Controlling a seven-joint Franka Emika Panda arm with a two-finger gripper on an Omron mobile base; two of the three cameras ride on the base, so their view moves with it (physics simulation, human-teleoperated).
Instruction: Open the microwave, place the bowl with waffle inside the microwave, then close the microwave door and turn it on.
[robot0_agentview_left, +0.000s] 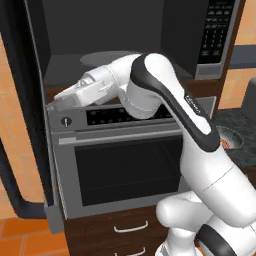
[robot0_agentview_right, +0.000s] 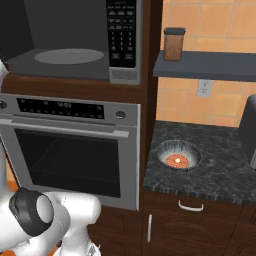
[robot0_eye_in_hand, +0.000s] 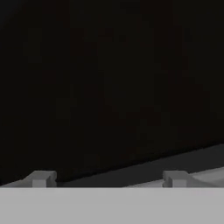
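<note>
The microwave (robot0_agentview_left: 150, 35) stands open, its grey cavity and round turntable (robot0_agentview_right: 69, 55) showing beside the keypad strip (robot0_agentview_right: 122, 32). The microwave door (robot0_agentview_left: 27, 110) is swung out to the left, edge-on. My gripper (robot0_agentview_left: 53, 105) reaches left at the level of the cavity's floor, close against the door's inner side. In the hand view a dark surface lies close ahead and my gripper (robot0_eye_in_hand: 108, 178) is open, its fingertips (robot0_eye_in_hand: 41, 178) wide apart with nothing between them. The dark ribbed bowl (robot0_agentview_right: 177, 156) holding the orange waffle (robot0_agentview_right: 177, 160) sits on the counter to the right, far from the gripper.
A steel oven (robot0_agentview_right: 70, 150) with a bar handle sits under the microwave. Right of it lies a dark stone counter (robot0_agentview_right: 220, 170) over drawers. A brown jar (robot0_agentview_right: 174, 44) stands on a grey shelf (robot0_agentview_right: 205, 65). A dark appliance (robot0_agentview_right: 248, 127) stands at the counter's right edge.
</note>
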